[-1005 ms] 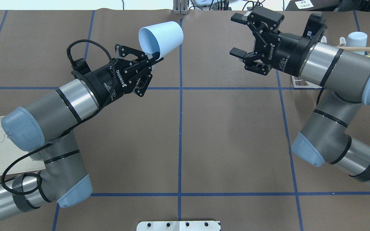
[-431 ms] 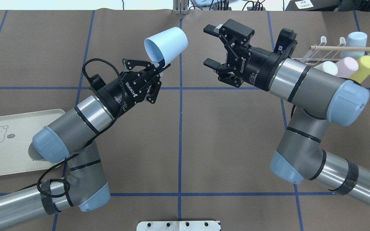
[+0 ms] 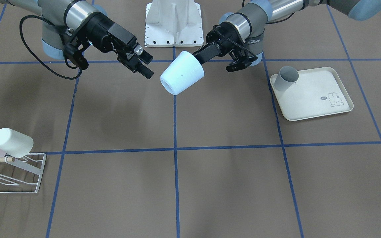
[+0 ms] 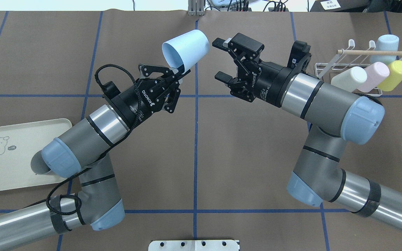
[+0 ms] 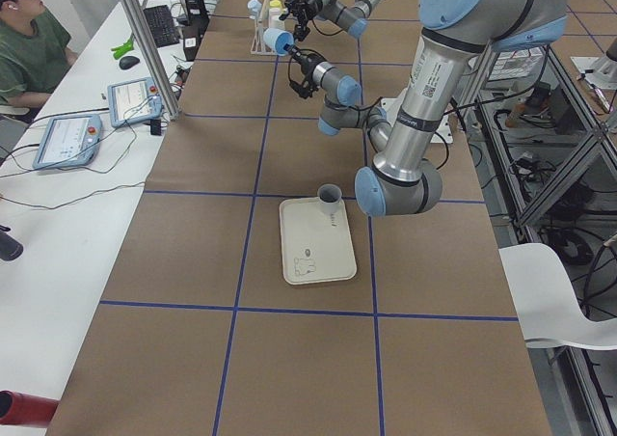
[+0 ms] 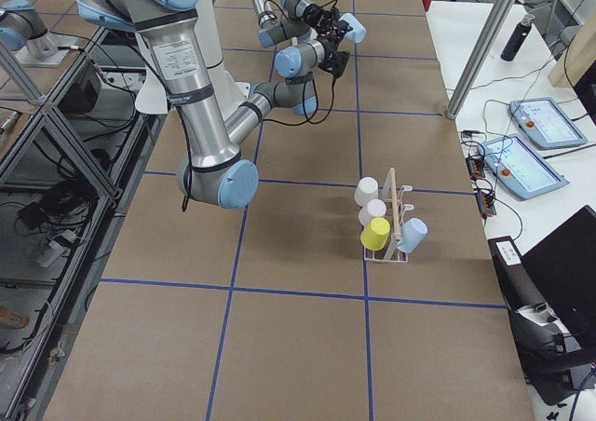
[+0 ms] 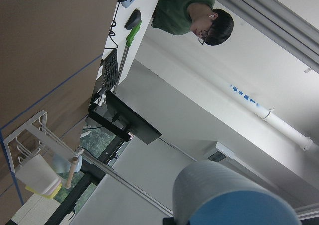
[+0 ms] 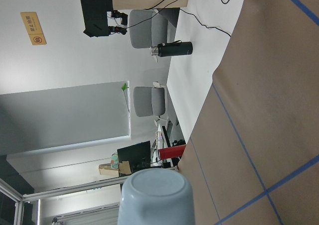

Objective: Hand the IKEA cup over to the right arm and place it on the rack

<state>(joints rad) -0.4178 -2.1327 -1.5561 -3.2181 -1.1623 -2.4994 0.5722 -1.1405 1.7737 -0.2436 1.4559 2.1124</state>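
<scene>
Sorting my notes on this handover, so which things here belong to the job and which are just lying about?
Job: held cup, left pincer, right pincer, rack.
Lying about: tray, grey cup, white cup, pink cup, yellow cup, pale racked cup.

Matt plastic, brown paper, bright metal.
The cup [image 4: 187, 47] looks like smooth, matt plastic; the table [image 4: 250, 146] is covered in dull brown paper; the rack [image 4: 340, 57] is white-coated wire with a pale wooden dowel [image 4: 375, 52]; the arms [image 4: 300, 90] have shiny brushed-metal sleeves.
</scene>
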